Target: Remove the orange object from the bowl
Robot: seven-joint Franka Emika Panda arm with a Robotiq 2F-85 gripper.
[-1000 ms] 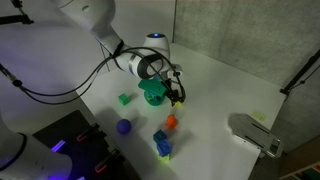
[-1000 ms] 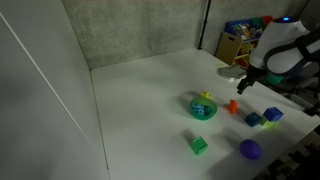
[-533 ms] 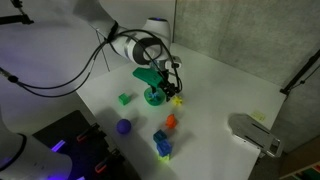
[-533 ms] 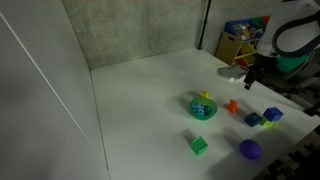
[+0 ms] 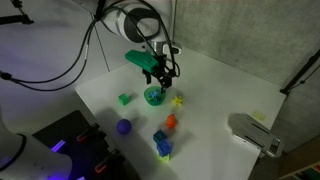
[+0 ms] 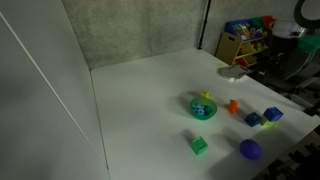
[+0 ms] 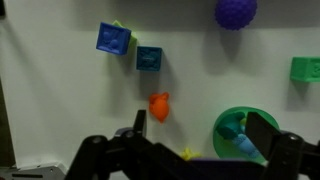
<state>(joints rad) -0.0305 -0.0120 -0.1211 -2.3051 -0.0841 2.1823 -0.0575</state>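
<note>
Orange object (image 7: 159,106) on tbl nr tool (image 7: 201,120), outside bowl (image 7: 222,135).

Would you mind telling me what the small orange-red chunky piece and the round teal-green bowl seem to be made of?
Small orange-red chunky piece: likely moulded plastic or foam, matte; one flat colour, no glints.
Round teal-green bowl: probably plastic, smooth; even saturated colour, clean round rim.
Neither is certain at this size.
</note>
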